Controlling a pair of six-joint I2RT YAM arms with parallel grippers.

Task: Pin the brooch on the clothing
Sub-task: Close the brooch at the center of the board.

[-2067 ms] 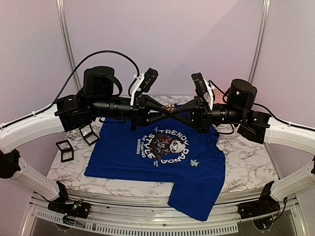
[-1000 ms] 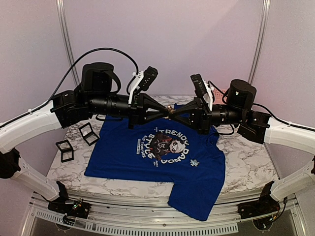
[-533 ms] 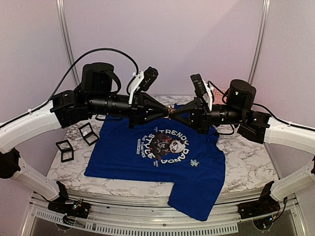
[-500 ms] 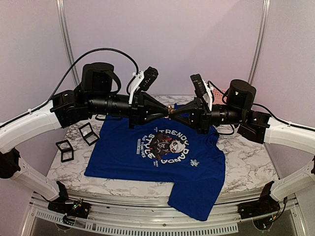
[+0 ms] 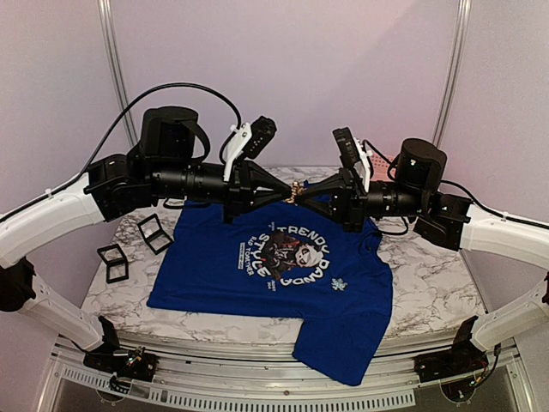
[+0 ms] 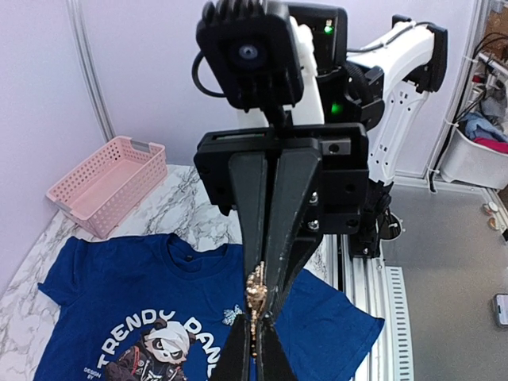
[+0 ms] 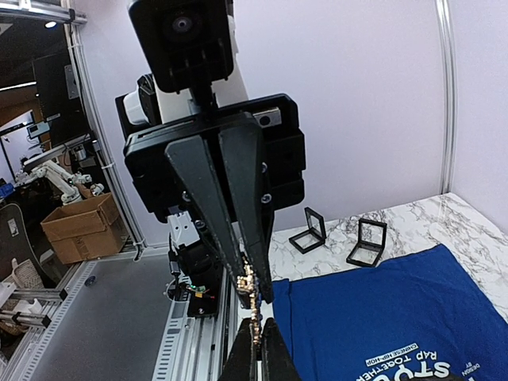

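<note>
Both arms reach in level above the white-marbled worktop (image 5: 429, 296) and meet tip to tip: the left arm (image 5: 193, 182) from 9 o'clock, the right arm (image 5: 390, 199) from 3 o'clock. Between them hangs the small gold-coloured brooch (image 5: 295, 192), in the air over the shirt and clear of the cloth. The left jaws are pressed together on one end of it and the right jaws on the other; each wrist view shows two pairs of black fingers (image 6: 250, 206) tapering onto the same bit of metal. Holding it from both sides is probably meant to steady the body while the pin is freed or re-gripped, though the clasp is too small to read.

The royal-blue short-sleeved T-shirt (image 5: 206, 276) lies flat and front up mid-worktop. Its round white-lettered chest print (image 5: 287, 253) is at about 6 o'clock from the brooch, so the fabric is open to a downward approach. Two small black open boxes (image 5: 111, 263) stand at 9 o'clock of the shirt, out of the way. Pinning has not yet begun.
</note>
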